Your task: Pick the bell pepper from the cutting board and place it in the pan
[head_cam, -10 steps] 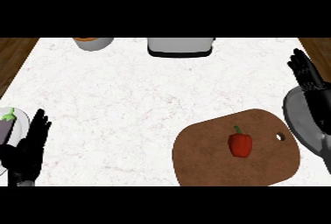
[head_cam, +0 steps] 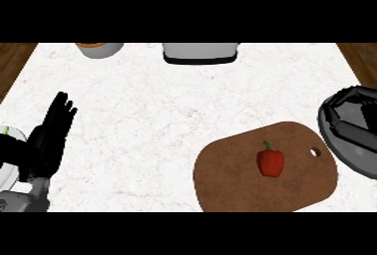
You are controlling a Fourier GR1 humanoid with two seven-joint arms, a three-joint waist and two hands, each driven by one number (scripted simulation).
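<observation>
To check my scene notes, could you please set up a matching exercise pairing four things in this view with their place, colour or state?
Things:
1. bell pepper
2. cutting board
3. left hand
4. bowl

Descriptions:
A. at the far edge of the counter, towards the left
B. brown, at the near right
C. open, fingers straight, near the left edge
D. red, lying on the board

Pairs: 1-D, 2-B, 3-C, 4-A.

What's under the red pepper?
A brown cutting board lies under the pepper, on the white counter. The patch of board right beneath the pepper is covered, so it cannot be seen.
</observation>
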